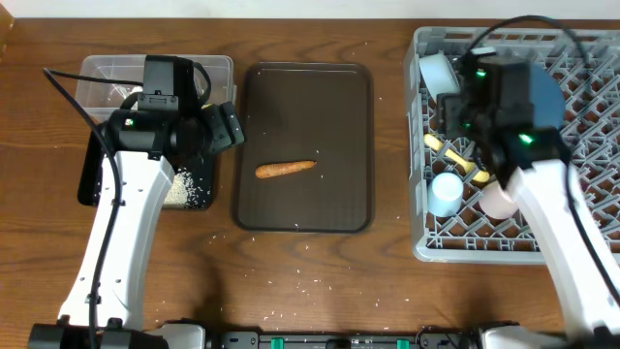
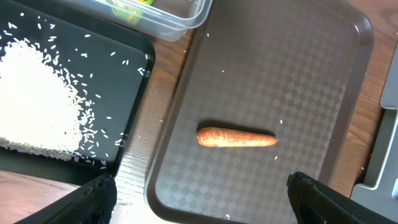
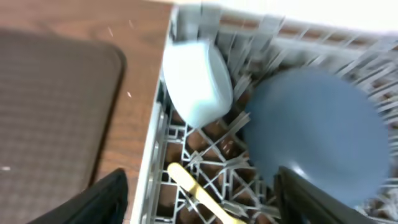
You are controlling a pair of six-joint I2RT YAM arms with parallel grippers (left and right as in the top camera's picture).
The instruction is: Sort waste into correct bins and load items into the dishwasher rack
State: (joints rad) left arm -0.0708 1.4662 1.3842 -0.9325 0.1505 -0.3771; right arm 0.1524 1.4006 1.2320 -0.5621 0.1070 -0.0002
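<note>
- A dark brown wooden counter (image 1: 320,281), its grain running left to right, fills the overhead frame.
- The light is even and soft; a faint shadow lies on the wood at lower left.
- A black strip (image 1: 349,340) with green spots runs along the bottom edge.

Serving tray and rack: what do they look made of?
The serving tray looks like moulded dark brown plastic: matte, with a fine checkered texture and a raised rounded rim. The dishwasher rack looks like rigid grey plastic: a moulded open lattice with upright pegs, dull finish. Looks alone cannot confirm either.
</note>
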